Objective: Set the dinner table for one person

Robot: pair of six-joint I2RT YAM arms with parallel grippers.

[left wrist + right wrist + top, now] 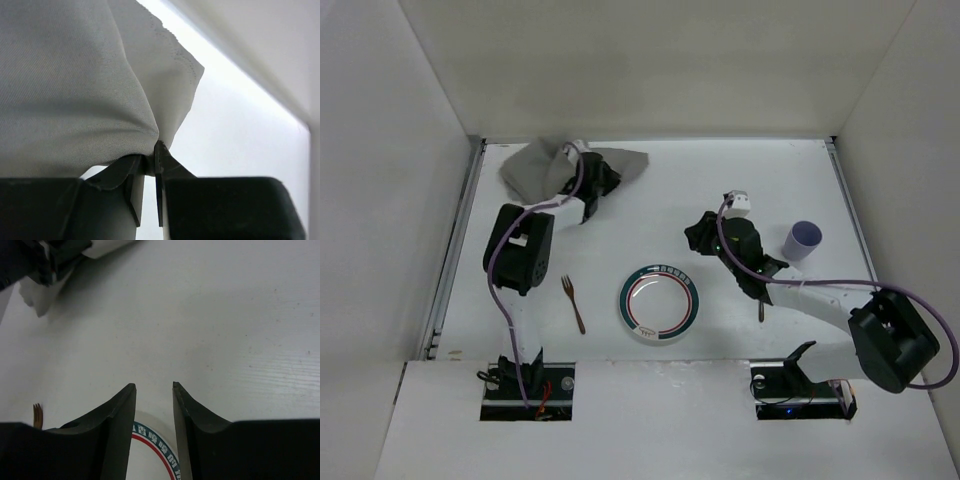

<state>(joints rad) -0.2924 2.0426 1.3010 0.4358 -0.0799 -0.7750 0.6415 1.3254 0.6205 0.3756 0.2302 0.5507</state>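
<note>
Left pincer (150, 159) pinches grey cloth (75, 90); lettering on plate (660, 304) rim unreadable.

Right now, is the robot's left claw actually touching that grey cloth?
Touching. The left wrist view shows the left gripper pinched shut on a bunched fold of the grey cloth, with the fabric caught between its tips.
</note>
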